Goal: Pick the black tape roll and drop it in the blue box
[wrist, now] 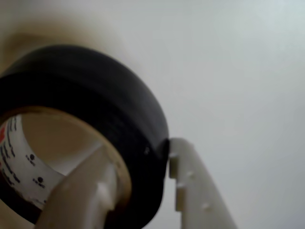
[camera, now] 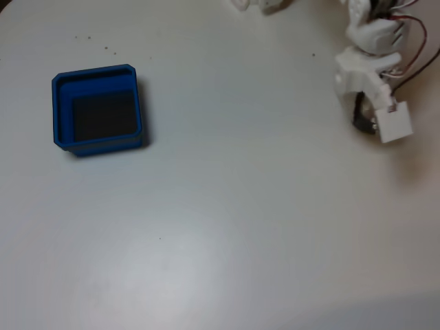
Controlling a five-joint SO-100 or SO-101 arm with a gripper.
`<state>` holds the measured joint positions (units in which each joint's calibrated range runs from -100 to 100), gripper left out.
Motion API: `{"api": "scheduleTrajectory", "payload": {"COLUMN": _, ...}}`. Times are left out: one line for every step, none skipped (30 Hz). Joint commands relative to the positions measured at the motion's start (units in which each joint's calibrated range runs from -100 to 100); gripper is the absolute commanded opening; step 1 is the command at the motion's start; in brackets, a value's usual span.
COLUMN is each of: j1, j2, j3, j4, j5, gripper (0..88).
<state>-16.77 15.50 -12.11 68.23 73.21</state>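
The black tape roll [wrist: 100, 90] looms large in the wrist view, its pale printed core facing the camera. My gripper [wrist: 143, 157] is shut on its wall, with one white finger [wrist: 86, 191] inside the core and the other [wrist: 190, 186] against the outside. In the fixed view the white arm stands at the top right. There my gripper [camera: 366, 111] points down at the table, and a sliver of the black tape roll [camera: 357, 118] shows under it. The blue box [camera: 62, 110] sits far off at the left, its dark floor bare.
The pale table [camera: 240, 220] stretches wide between the arm and the box. Red and black wires [camera: 416, 51] trail by the arm at the top right. A white square part [camera: 394, 122] on the wrist overhangs the tape.
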Motion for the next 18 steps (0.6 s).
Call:
{"api": "scheduleTrajectory", "payload": {"j1": 7.64, "j2": -6.88, "j3": -2.81, "j4": 0.42, "j5": 0.34, "gripper": 1.2}}
{"api": "scheduleTrajectory", "payload": {"j1": 10.37, "j2": -7.3, "j3": -2.81, "j4": 0.42, "j5": 0.34, "gripper": 1.2}}
{"api": "scheduleTrajectory", "payload": {"j1": 13.01, "j2": -7.64, "j3": -2.81, "j4": 0.42, "j5": 0.43, "gripper": 1.2}}
{"api": "scheduleTrajectory", "payload": {"j1": 15.75, "j2": -7.89, "j3": -2.81, "j4": 0.42, "j5": 0.43, "gripper": 1.2}}
{"api": "scheduleTrajectory", "payload": {"j1": 18.78, "j2": -8.14, "j3": -2.81, "j4": 0.42, "j5": 0.51, "gripper": 1.2}}
{"api": "scheduleTrajectory", "payload": {"j1": 21.71, "j2": -8.22, "j3": -2.81, "j4": 0.42, "j5": 0.51, "gripper": 1.2}}
{"api": "scheduleTrajectory", "payload": {"j1": 24.54, "j2": -8.22, "j3": -2.81, "j4": 0.5, "j5": 0.51, "gripper": 1.2}}
{"api": "scheduleTrajectory", "payload": {"j1": 27.47, "j2": -8.22, "j3": -2.81, "j4": 0.75, "j5": 0.51, "gripper": 1.2}}
{"api": "scheduleTrajectory", "payload": {"j1": 30.31, "j2": -8.22, "j3": -2.9, "j4": 1.16, "j5": 0.6, "gripper": 1.2}}
{"api": "scheduleTrajectory", "payload": {"j1": 33.24, "j2": -8.22, "j3": -2.9, "j4": 1.41, "j5": 0.6, "gripper": 1.2}}
{"api": "scheduleTrajectory", "payload": {"j1": 35.97, "j2": -8.22, "j3": -2.9, "j4": 1.41, "j5": 0.6, "gripper": 1.3}}
{"api": "scheduleTrajectory", "payload": {"j1": 38.61, "j2": -8.3, "j3": -3.17, "j4": 1.33, "j5": 0.6, "gripper": 1.3}}
{"api": "scheduleTrajectory", "payload": {"j1": 41.05, "j2": -8.3, "j3": -4.06, "j4": 1.33, "j5": 0.6, "gripper": 1.3}}
{"api": "scheduleTrajectory", "payload": {"j1": 43.3, "j2": -8.22, "j3": -5.14, "j4": 1.33, "j5": 0.6, "gripper": 1.3}}
{"api": "scheduleTrajectory", "payload": {"j1": 45.55, "j2": -8.14, "j3": -6.13, "j4": 1.33, "j5": 0.6, "gripper": 1.3}}
{"api": "scheduleTrajectory", "payload": {"j1": 47.79, "j2": -8.14, "j3": -7.03, "j4": 1.16, "j5": 0.6, "gripper": 1.3}}
{"api": "scheduleTrajectory", "payload": {"j1": 50.04, "j2": -8.14, "j3": -8.02, "j4": 1.08, "j5": 0.6, "gripper": 1.3}}
{"api": "scheduleTrajectory", "payload": {"j1": 52.09, "j2": -8.05, "j3": -9.19, "j4": 1.0, "j5": 0.6, "gripper": 1.3}}
